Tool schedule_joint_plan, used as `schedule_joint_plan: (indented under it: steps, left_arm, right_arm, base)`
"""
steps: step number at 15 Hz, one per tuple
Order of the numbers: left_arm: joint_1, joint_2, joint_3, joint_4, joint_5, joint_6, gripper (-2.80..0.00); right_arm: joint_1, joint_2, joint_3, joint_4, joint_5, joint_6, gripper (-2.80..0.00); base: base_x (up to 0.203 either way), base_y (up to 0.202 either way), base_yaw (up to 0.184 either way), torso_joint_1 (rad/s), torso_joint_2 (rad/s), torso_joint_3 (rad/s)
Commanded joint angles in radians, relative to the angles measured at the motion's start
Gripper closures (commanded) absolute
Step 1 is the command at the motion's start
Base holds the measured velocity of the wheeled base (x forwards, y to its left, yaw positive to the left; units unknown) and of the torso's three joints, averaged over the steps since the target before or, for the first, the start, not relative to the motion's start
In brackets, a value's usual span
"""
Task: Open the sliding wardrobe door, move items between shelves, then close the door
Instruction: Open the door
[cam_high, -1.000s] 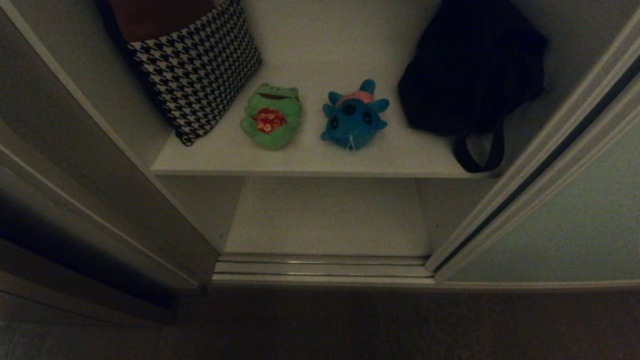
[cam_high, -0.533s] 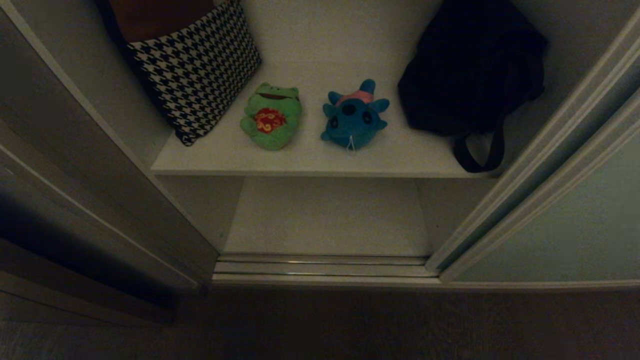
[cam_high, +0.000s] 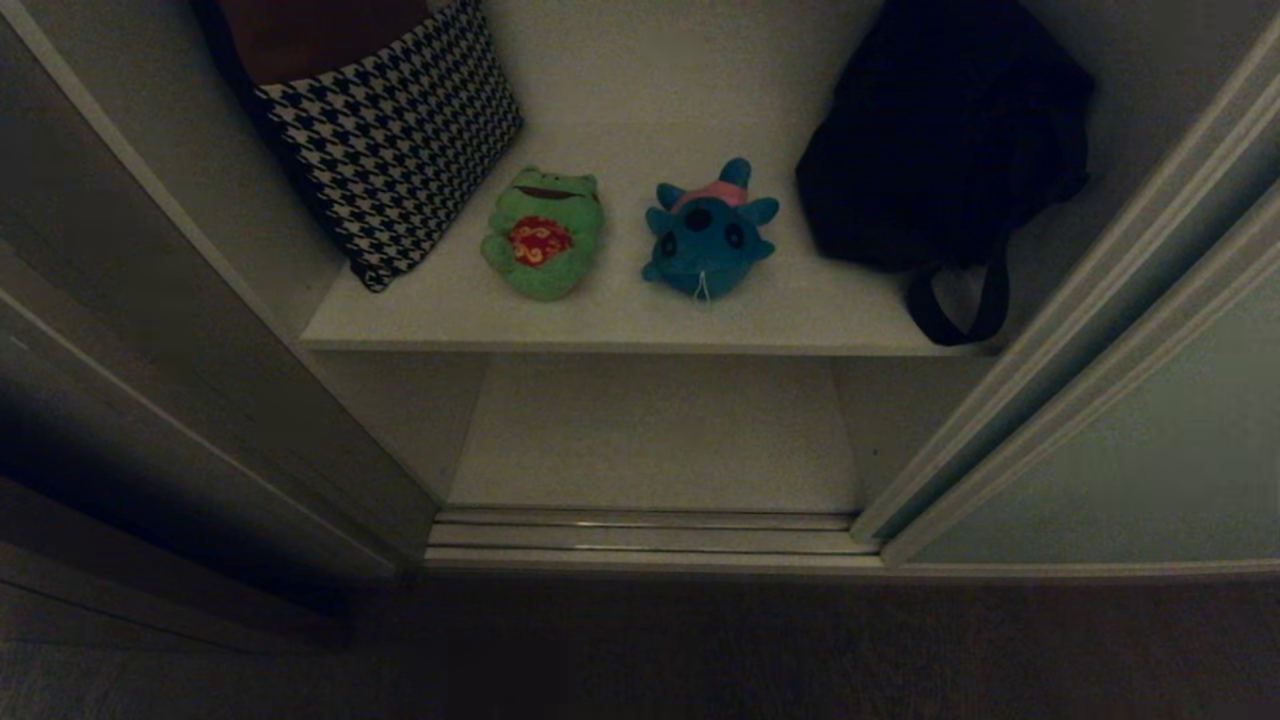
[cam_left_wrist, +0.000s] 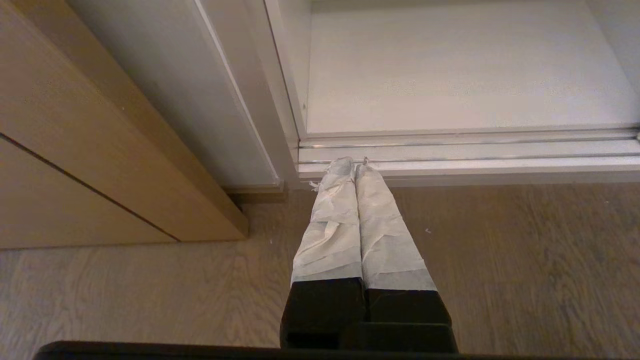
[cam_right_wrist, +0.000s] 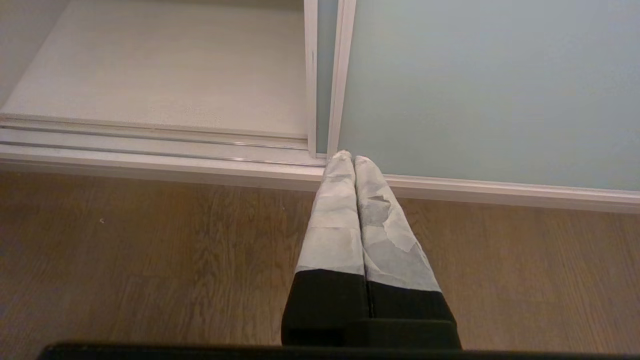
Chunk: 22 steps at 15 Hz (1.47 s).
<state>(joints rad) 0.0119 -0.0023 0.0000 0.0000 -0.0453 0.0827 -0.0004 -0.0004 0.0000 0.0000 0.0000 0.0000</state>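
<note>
Fingers pressed flat together on both grippers, holding nothing: the left gripper (cam_left_wrist: 355, 162) hangs low over the wooden floor (cam_left_wrist: 500, 260) by the left end of the silvery rails (cam_left_wrist: 450, 147), and the right gripper (cam_right_wrist: 347, 157) hangs by the edge of the sliding wardrobe door (cam_right_wrist: 475, 90), which stands slid aside to the right. Neither arm shows in the head view.

On the upper shelf (cam_high: 600, 320) the green frog (cam_high: 542, 232) and the blue creature (cam_high: 708, 238) lie side by side, near but apart, between the houndstooth cushion (cam_high: 400, 130) and the black bag (cam_high: 940, 140). The lower shelf (cam_high: 650, 440) lies bare below.

Risks, as I judge them: a reach for the blue creature could snag the bag's hanging strap (cam_high: 960, 310) (it loops over the shelf edge). Soft plush may slip from narrow fingertips. A gripper going for the frog could nudge the leaning cushion over onto it.
</note>
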Motion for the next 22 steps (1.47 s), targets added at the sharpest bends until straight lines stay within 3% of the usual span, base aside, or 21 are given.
schedule_joint_plan:
  steps: [1,22]
  left_arm:
    - [0.0,0.004,0.0,0.002,-0.001,0.003,0.0]
    - [0.0,0.004,0.0,0.002,-0.001,0.003,0.0]
  right_arm:
    - [0.0,0.0,0.0,0.0,0.0,0.0,0.0]
    - [0.0,0.0,0.0,0.0,0.0,0.0,0.0]
  base:
    - [0.0,0.0,0.0,0.0,0.0,0.0]
    - [0.0,0.0,0.0,0.0,0.0,0.0]
